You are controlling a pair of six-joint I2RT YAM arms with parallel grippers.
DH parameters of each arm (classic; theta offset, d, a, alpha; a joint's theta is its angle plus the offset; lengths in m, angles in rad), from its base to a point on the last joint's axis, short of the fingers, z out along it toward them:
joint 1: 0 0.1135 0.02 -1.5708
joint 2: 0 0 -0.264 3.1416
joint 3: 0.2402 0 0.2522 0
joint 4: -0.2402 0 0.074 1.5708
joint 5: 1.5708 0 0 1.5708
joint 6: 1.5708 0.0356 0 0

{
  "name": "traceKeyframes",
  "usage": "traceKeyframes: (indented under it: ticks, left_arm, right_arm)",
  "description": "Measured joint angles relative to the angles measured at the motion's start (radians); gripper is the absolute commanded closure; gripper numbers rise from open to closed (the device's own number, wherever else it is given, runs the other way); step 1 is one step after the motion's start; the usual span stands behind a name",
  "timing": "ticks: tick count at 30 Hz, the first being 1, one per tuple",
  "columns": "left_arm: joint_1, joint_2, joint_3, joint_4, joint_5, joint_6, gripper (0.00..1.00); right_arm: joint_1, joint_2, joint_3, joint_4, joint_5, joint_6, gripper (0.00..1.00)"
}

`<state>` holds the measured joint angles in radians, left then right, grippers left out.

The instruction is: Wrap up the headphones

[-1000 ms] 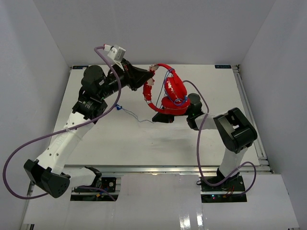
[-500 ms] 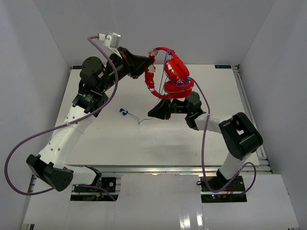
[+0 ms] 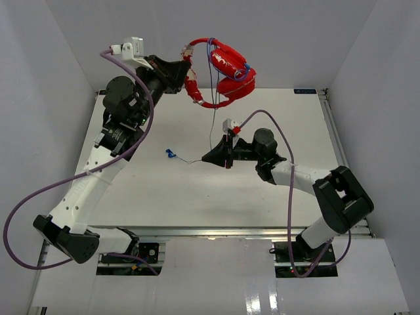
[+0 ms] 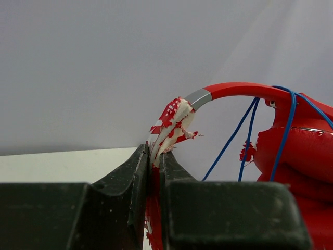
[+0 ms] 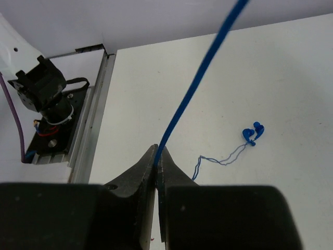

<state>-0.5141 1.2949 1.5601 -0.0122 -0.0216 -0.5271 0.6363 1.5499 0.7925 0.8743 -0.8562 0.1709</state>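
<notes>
The red headphones (image 3: 228,71) hang in the air above the far part of the table. My left gripper (image 3: 186,65) is shut on the worn, peeling part of their headband (image 4: 174,117), and the earcups (image 4: 296,156) hang to the right of it. Loops of the thin blue cord (image 4: 229,140) lie over the headband and earcups. One strand (image 3: 211,115) drops straight down to my right gripper (image 3: 209,157), which is shut on the cord (image 5: 197,83) low over the table. The cord's slack tail and blue earbuds (image 5: 252,134) lie on the table beside it.
The white table (image 3: 164,190) has a metal rail (image 3: 341,151) along its right edge and another along the near edge. White walls enclose the left, right and back. Purple robot cables (image 3: 39,197) loop beside both arms. The left arm's base (image 5: 44,99) shows in the right wrist view.
My left gripper has lifted the headphones up and to the left, away from the right arm. The right gripper stayed low, closed on the cord, and the strand between is now drawn straight.
</notes>
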Motion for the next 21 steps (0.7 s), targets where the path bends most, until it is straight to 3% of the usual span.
traceKeyframes:
  ticks: [5,12,16,21]
  left_arm:
    - [0.0,-0.001,-0.015,0.005,-0.185,0.13,1.0]
    - [0.0,0.025,-0.08,0.032,-0.361,0.362,1.0]
    - [0.001,0.036,-0.217,0.071,-0.417,0.473,1.0]
    - [0.002,0.135,-0.355,0.086,-0.415,0.52,1.0]
  right_arm:
    - [0.043,-0.153,0.005,-0.197,0.029,-0.159,0.92]
    - [0.094,-0.257,0.209,-0.748,0.205,-0.456,0.92]
    - [0.076,-0.3,0.32,-0.974,0.349,-0.599,0.92]
    - [0.014,-0.33,0.397,-1.105,0.496,-0.733,0.92]
